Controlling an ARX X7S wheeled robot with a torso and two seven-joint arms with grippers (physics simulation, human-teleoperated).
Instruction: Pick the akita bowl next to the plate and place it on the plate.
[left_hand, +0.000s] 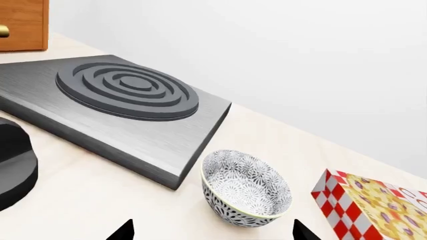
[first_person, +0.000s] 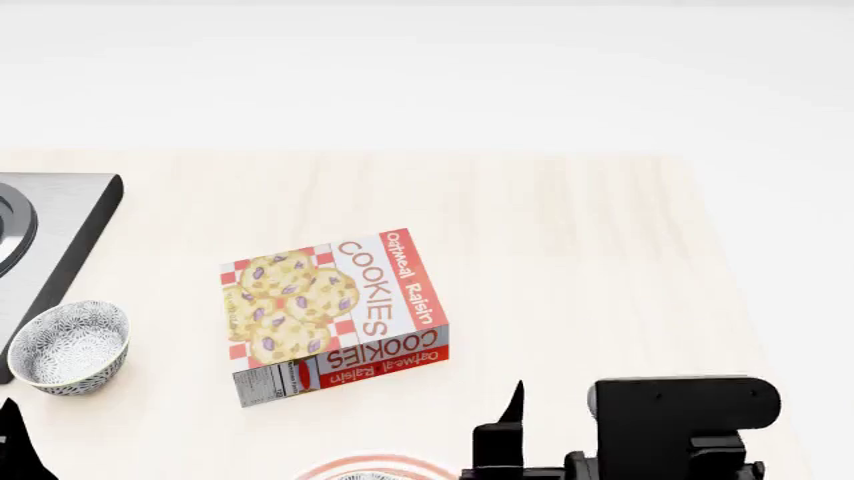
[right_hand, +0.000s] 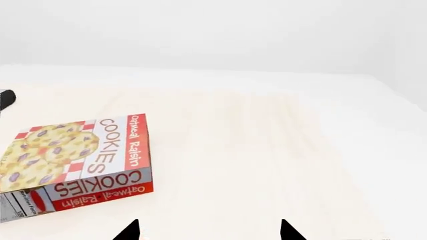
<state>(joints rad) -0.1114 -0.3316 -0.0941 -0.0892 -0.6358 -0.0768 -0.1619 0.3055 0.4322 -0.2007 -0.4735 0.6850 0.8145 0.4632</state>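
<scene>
A speckled grey-and-white akita bowl (left_hand: 245, 189) stands upright on the pale counter, close to the corner of a grey stove slab (left_hand: 133, 125). In the head view this bowl (first_person: 70, 347) is at the far left. My left gripper (left_hand: 213, 233) is open, its two dark tips just short of the bowl, with nothing between them. Only the far red-ringed rim of the plate (first_person: 374, 466) shows at the bottom edge of the head view. My right gripper (right_hand: 209, 232) is open over bare counter, to the right of the plate.
A cookies box (first_person: 334, 315) lies flat mid-counter between bowl and right arm; it shows in both wrist views (left_hand: 373, 205) (right_hand: 73, 160). The stove slab carries a ringed burner (left_hand: 127, 90). A wooden cabinet (left_hand: 23, 25) stands behind it. A wall backs the counter.
</scene>
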